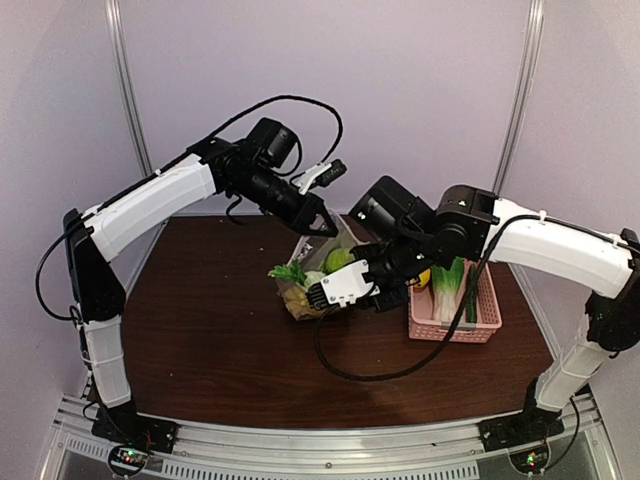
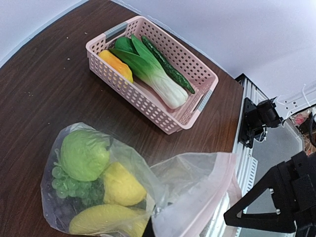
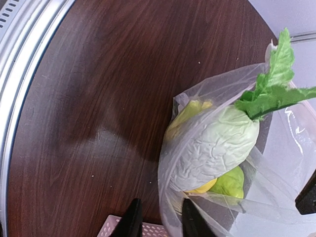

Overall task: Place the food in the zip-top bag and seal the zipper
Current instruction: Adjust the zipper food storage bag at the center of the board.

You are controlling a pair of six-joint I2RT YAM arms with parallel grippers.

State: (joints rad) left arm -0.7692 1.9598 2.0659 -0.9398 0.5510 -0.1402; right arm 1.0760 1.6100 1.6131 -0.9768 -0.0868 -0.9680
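The clear zip-top bag (image 1: 300,298) stands mid-table with food in it. In the left wrist view it holds a green round fruit (image 2: 84,154), green grapes (image 2: 69,183), a lemon (image 2: 122,185) and a banana (image 2: 101,219). My left gripper (image 2: 149,224) is shut on the bag's upper edge (image 1: 322,222), holding the mouth up. The pinkish zipper (image 2: 207,193) runs along the open mouth. A pale wrinkled vegetable (image 3: 217,148) with leafy greens (image 3: 276,84) lies inside the bag. My right gripper (image 3: 160,202) is open at the bag's side, with a little film between its fingers.
The pink slatted basket (image 2: 148,106) stands to the right of the bag and holds a bok choy (image 2: 153,74), a dark cucumber (image 2: 168,66) and an orange piece (image 2: 116,64). Its corner (image 3: 118,228) shows below my right fingers. Dark wooden tabletop (image 3: 89,98) lies left of the bag.
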